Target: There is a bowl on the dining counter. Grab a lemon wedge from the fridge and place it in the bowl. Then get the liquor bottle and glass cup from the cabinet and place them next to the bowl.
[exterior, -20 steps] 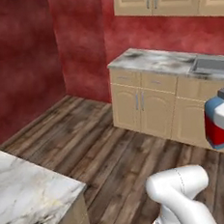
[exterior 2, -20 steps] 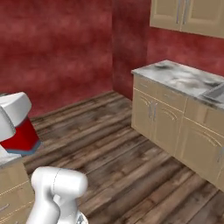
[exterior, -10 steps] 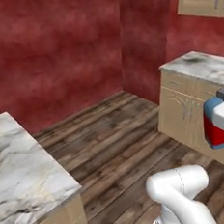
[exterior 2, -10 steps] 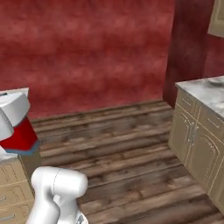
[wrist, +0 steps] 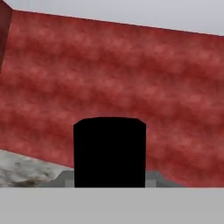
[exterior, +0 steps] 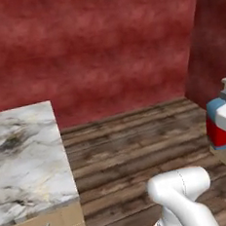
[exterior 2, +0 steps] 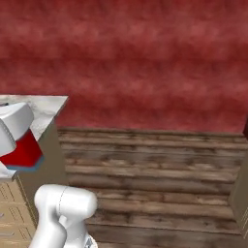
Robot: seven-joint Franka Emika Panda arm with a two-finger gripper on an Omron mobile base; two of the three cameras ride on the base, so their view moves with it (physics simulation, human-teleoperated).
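1. Right under my nose: my gripper is empty. From my hand view the black shape sitting dead centre is my own closed fingers, and they're shut on nothing.
2. From the base cameras the red part peeking out beside the white is part of my own arm.
3. A bit further out: the long white-grey marbled stone dining counter with dark veins (exterior: pixel 26 157) is coming up, wood drawers under it.
4. Beyond that, dark plank floor and a blotchy red wall.
5. My read: I'm driving with an empty gripper. I can't spot the bowl here, so next I'm needing to find it.
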